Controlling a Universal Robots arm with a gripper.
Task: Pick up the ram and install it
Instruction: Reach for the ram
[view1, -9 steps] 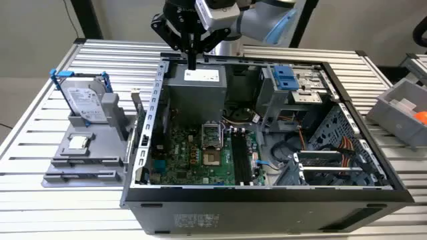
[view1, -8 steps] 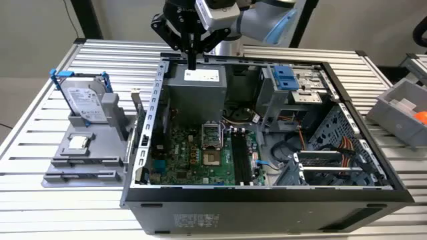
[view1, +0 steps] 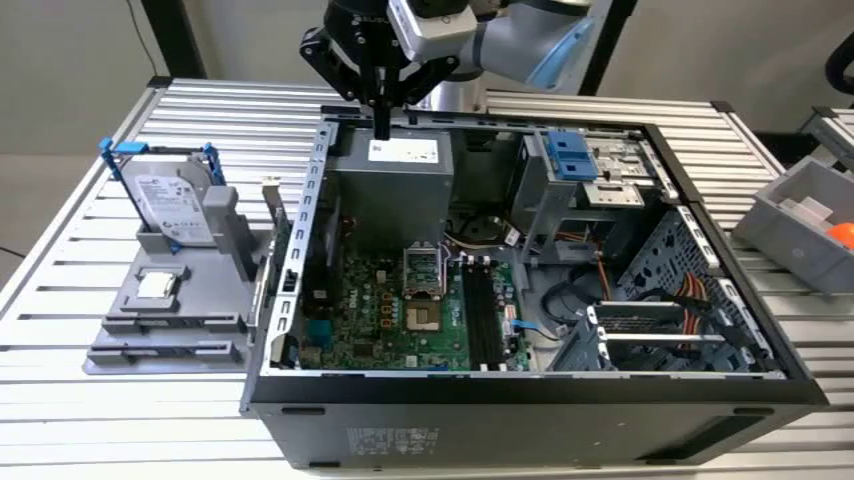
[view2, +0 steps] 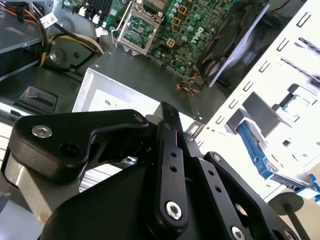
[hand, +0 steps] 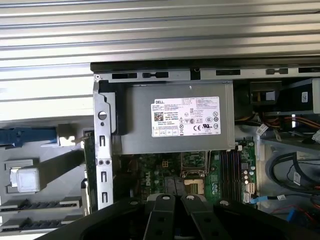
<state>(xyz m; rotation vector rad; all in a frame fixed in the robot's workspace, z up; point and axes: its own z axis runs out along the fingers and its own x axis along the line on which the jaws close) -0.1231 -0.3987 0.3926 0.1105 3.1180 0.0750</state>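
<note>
My gripper (view1: 382, 128) hangs fingers-down over the far rim of the open computer case (view1: 694, 200), just above the grey power supply (view1: 390, 175). Its fingers (view2: 169, 131) are shut, with nothing between them; their tips also show in the first wrist view (hand: 178, 199). A thin greenish board that looks like the ram (view1: 274, 228) stands on edge at the side of the grey fixture (view1: 167, 330), close to the case wall, also seen in the first wrist view (hand: 89, 170). The black memory slots (view1: 477, 312) lie on the green motherboard (view1: 387, 325), well below the gripper.
On the fixture stand a silver hard drive in a blue frame (view1: 171, 205) and a small square silver chip (view1: 158, 286). Drive bays and cables (view1: 627, 300) crowd the case on the exterior view's right. A grey bin (view1: 807, 225) sits beyond it on the slatted table (view1: 80, 240).
</note>
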